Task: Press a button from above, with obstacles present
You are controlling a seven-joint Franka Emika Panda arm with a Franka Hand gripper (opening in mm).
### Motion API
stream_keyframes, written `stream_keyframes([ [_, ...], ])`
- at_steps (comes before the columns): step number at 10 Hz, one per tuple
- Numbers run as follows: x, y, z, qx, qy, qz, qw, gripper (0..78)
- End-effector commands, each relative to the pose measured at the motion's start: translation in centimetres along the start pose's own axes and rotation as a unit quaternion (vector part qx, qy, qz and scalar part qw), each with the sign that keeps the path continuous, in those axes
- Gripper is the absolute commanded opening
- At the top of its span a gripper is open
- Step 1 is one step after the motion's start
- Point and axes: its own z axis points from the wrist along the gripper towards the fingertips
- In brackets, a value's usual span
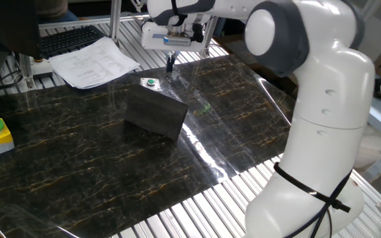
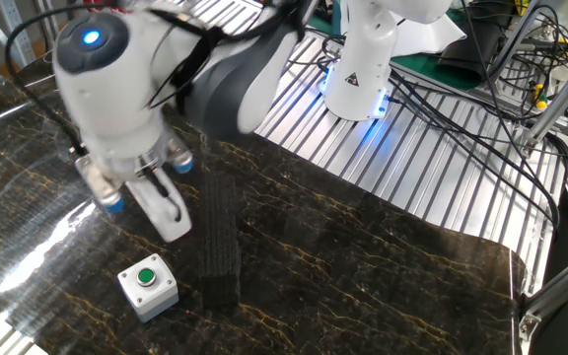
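The gripper (image 2: 171, 222) hangs above the table, near the button (image 2: 146, 276) beside the dark block (image 2: 218, 237), and its fingers are shut; next it must line up over the button and push down.

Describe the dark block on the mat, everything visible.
The dark block is a plain matte grey-black rectangular slab with no markings, standing on its long edge on the marbled black mat. From the other fixed view it shows end-on as a thin upright wall. The small white button box sits just beside one face without touching it. The hand hangs above the box side, clear of the block.
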Motion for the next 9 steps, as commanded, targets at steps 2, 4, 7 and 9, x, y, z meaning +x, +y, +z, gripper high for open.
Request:
stream_keyframes([
  [2, -0.8, 0.6, 1.4, 0.000, -0.009, 0.005, 0.9999, 0.0],
  [4, -1.2, 1.3, 2.6, 0.000, -0.017, 0.011, 0.9998, 0.0],
  [7, -1.8, 2.0, 3.6, 0.000, -0.017, 0.016, 0.9997, 0.0],
  [9, -2.3, 2.4, 4.1, 0.006, -0.009, 0.018, 0.9998, 0.0],
])
